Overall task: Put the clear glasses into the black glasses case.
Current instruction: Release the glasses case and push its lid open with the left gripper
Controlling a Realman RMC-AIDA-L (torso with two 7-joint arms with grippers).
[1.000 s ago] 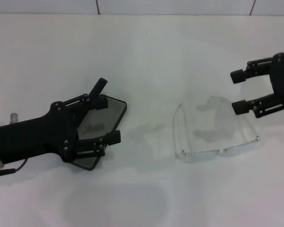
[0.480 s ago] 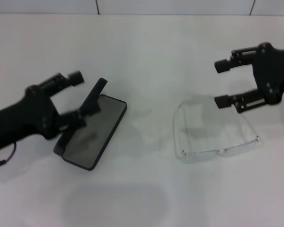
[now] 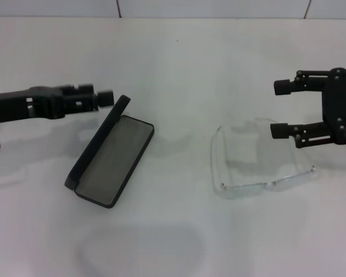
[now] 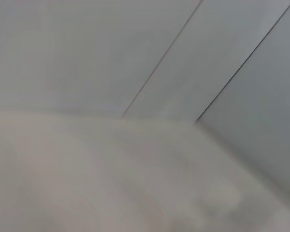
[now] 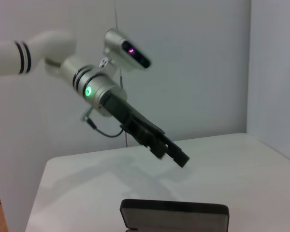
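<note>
The right pincer (image 3: pixel 281 108), its black fingers spread apart and holding nothing, hovers above the far right end of the clear glasses (image 3: pixel 264 158), which lie flat on the white bench (image 3: pixel 179 69) with their arms unfolded and pointing away from the robot. The left pincer's move to the case appears to be the step in hand: the right pincer waits high above the frame and has not closed on it. Well apart to the left sits the black glasses case (image 3: pixel 111 154), lid raised and grey lining exposed, ready to receive. The left pincer (image 3: pixel 104 98) hangs just beyond the lid's far edge, seen side-on, with its fingers parted. The next move likely calls for a lowering onto the thin, slippery plastic and a gentle close.
</note>
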